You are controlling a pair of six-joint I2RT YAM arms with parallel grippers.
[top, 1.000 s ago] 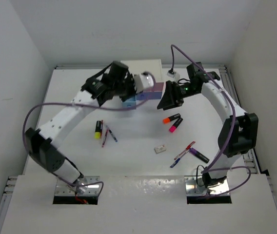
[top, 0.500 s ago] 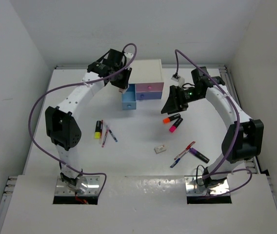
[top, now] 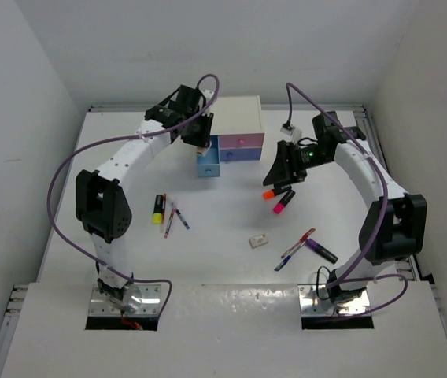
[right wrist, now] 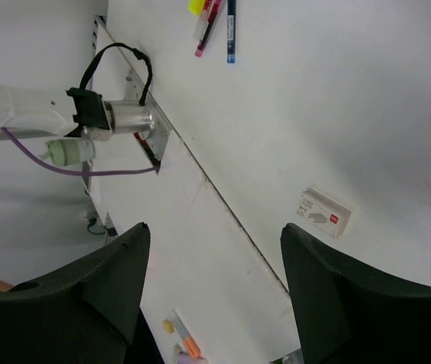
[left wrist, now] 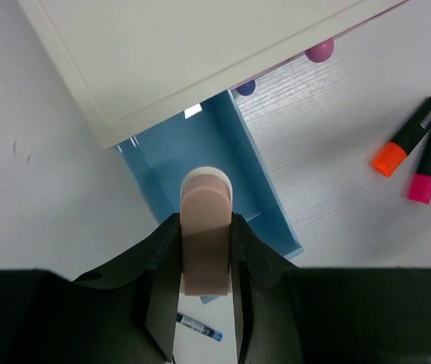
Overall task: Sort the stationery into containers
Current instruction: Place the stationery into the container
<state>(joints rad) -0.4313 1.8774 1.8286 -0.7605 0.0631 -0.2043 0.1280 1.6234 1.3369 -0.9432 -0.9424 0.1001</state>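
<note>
Your left arm [top: 125, 157] comes up from its base, bends at the elbow on the left side, and reaches far forward and inward. The left end effector [top: 201, 144] points down. In the left wrist view, the two black fingers [left wrist: 162, 254] are squeezed tight on a small eraser [left wrist: 206, 199]. The eraser sticks out past the fingertips.

Your right arm [top: 365, 169] goes up the right side, bends, and reaches in toward the middle. The right end effector [top: 279, 175] points down and to the left. Its fingers [right wrist: 117, 280] are spread wide, with nothing between them. The two end effectors are well apart.
</note>
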